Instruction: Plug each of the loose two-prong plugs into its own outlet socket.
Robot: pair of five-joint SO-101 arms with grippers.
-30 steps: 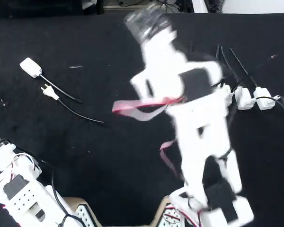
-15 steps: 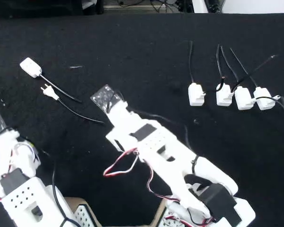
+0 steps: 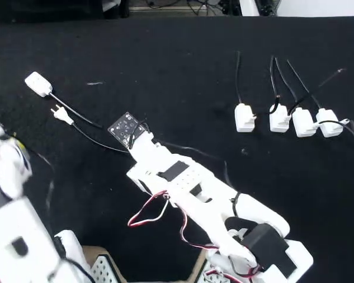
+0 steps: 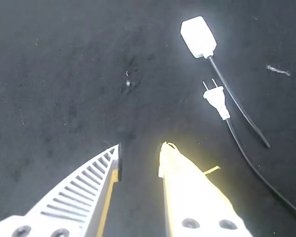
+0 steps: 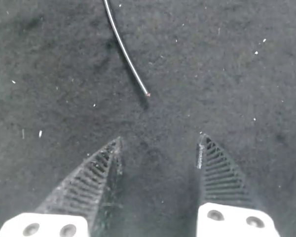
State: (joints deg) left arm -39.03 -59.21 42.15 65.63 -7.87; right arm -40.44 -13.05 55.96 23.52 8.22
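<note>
A loose white two-prong plug (image 3: pixel 62 114) lies at the table's left on a black cord (image 3: pixel 100 141). Just beyond it sits a white outlet socket block (image 3: pixel 38 84) with its own cord. In the left wrist view the plug (image 4: pixel 214 98) and the socket block (image 4: pixel 198 37) lie ahead of my left gripper (image 4: pixel 139 148), which is open and holds nothing. My right gripper (image 3: pixel 125 128) stretches across the middle toward the left, near the plug cord's free end. It is open (image 5: pixel 160 139) and empty, with that cord end (image 5: pixel 147 94) just ahead on the cloth.
Several white socket blocks with plugs and black cords (image 3: pixel 286 121) line up at the right. The left arm (image 3: pixel 9 177) stands blurred at the front left edge. The black cloth (image 3: pixel 165 65) covers the table, bare in the middle and back.
The right arm moved from high over the table's upper middle a little to the left and came down by the plug's cord. The left arm shifted at the front left and is blurred now.
</note>
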